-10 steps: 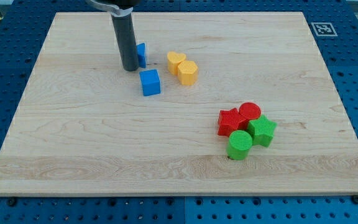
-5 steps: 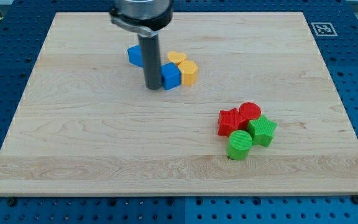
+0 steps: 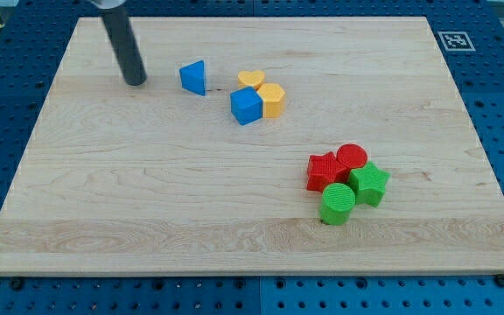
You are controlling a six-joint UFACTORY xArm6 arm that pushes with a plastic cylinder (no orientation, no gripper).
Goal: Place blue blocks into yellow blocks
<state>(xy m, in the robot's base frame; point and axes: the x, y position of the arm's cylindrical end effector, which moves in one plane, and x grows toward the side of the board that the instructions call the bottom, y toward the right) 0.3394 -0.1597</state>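
Observation:
A blue cube point(image 3: 246, 106) rests against a yellow hexagonal block point(image 3: 271, 101) near the board's upper middle. A yellow heart-shaped block point(image 3: 251, 80) sits just above them, touching the pair. A blue wedge-like block point(image 3: 194, 77) stands apart, to the left of the heart. My tip point(image 3: 135, 81) is on the board to the left of the blue wedge, a short gap away, touching no block.
A cluster of a red star-like block point(image 3: 324, 171), a red cylinder point(image 3: 352, 157), a green star block point(image 3: 370, 183) and a green cylinder point(image 3: 338, 203) lies at the lower right. A marker tag point(image 3: 454, 40) sits at the wooden board's point(image 3: 147, 201) top right corner.
The rod pushed the blue cube right against the yellow hexagon, then moved up and left to the left side of the blue wedge. The yellow pair shifted slightly right.

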